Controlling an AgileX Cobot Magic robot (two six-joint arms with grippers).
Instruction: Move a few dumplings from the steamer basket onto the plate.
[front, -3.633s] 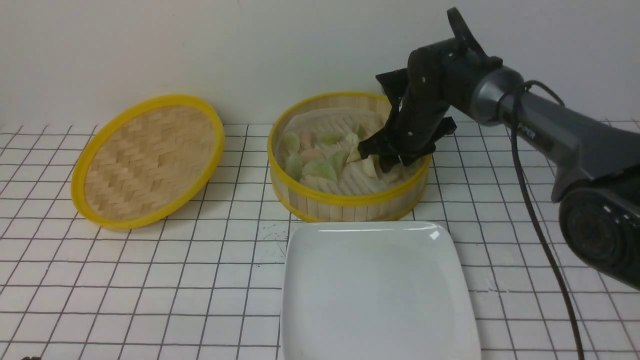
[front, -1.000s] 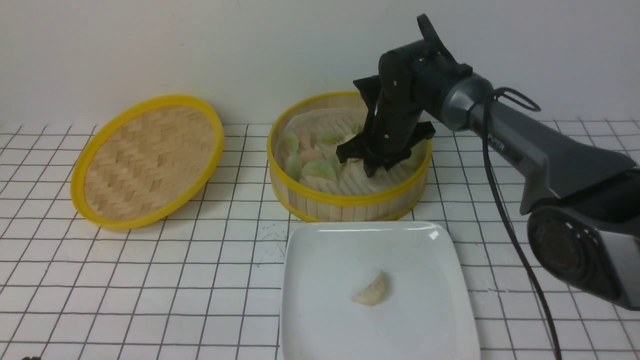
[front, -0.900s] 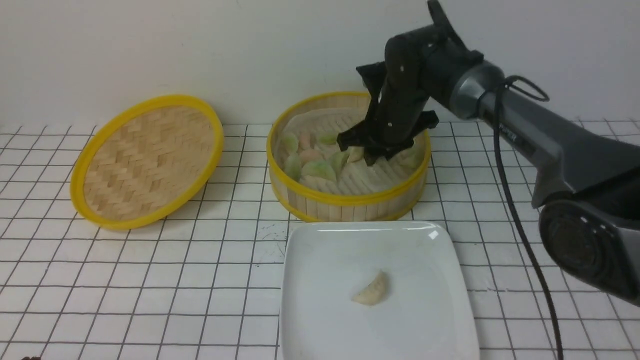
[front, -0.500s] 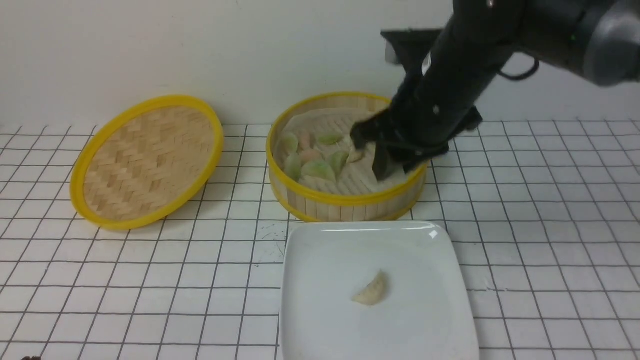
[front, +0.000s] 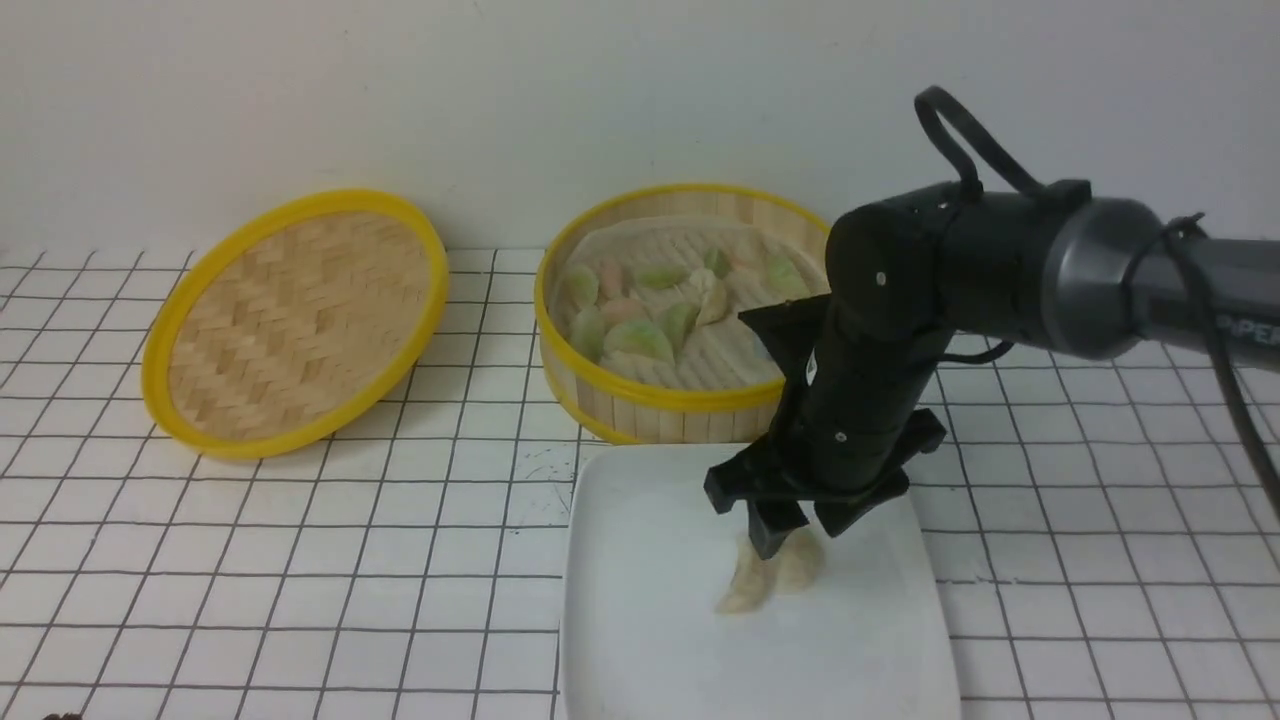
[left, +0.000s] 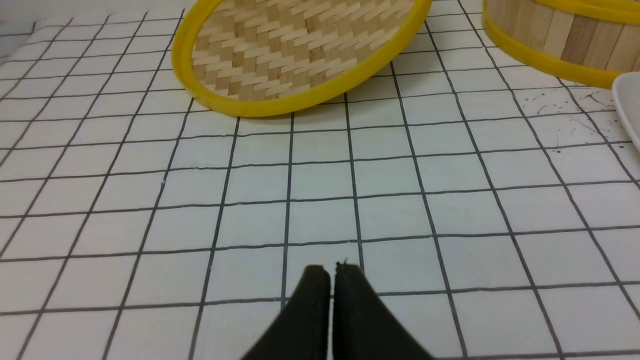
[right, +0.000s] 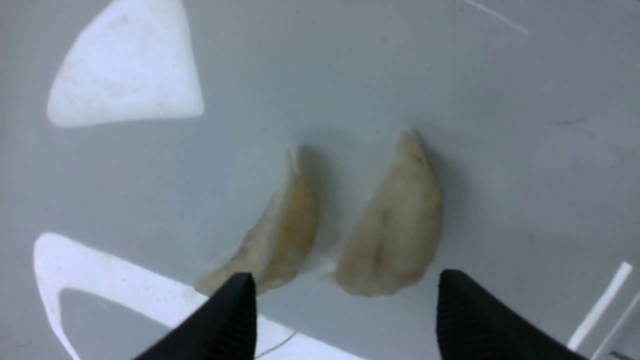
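Note:
Two pale dumplings lie side by side on the white plate (front: 650, 610): one (front: 743, 590) toward the left, the other (front: 803, 566) beside it. My right gripper (front: 800, 535) hovers just above them, open, holding nothing. In the right wrist view both dumplings (right: 280, 235) (right: 395, 225) rest on the plate (right: 500, 100) just beyond the spread gripper (right: 346, 274). The steamer basket (front: 690, 398) behind the plate holds green, pinkish and a few pale dumplings (front: 712, 300). My left gripper (left: 332, 270) is shut and empty, low over the tiled table.
The flat woven lid (front: 300, 320) leans on the table left of the basket; it also fills the far part of the left wrist view as the lid (left: 300, 55). That view catches the basket's wall (left: 550, 40) and the plate's corner (left: 631, 100).
My right arm swung from the steamer basket down to the plate. A second pale dumpling now lies beside the first, and the jaws have opened off it.

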